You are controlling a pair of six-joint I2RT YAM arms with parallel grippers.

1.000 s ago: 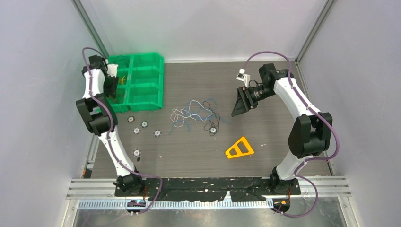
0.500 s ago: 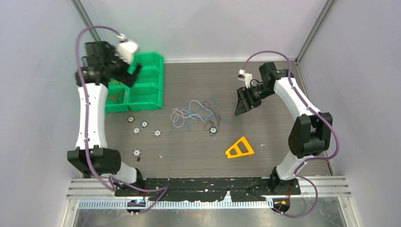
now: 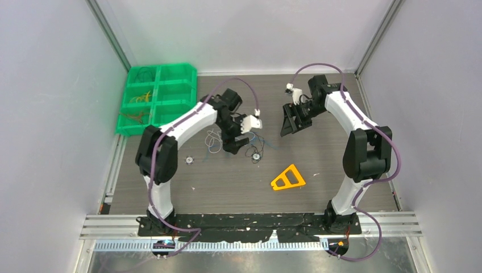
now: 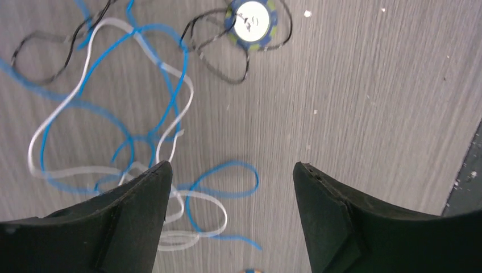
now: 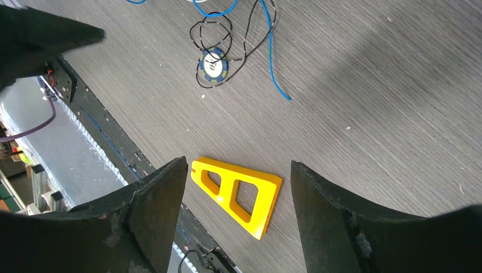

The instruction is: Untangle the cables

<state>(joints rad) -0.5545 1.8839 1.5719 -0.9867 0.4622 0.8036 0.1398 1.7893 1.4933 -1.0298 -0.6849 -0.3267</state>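
**Top view.** The left gripper hangs over the knot of cables in the middle of the tabletop. The right gripper hovers near the knot's right side. The green bin at the far left holds a yellow wire and an orange wire in separate compartments, so I judge these already sorted.

**Left wrist.** The left gripper has its jaws wide apart and holds nothing. It sits close above the blue cable and the white cable, which loop through each other. The black cable curls around a small disc.

**Right wrist.** The right gripper also has its jaws apart and is empty. A yellow triangular piece lies below it, with the black cable and a blue cable end beyond.

**Progress.** Partly done: blue, white and black are still entangled and still to be separated.
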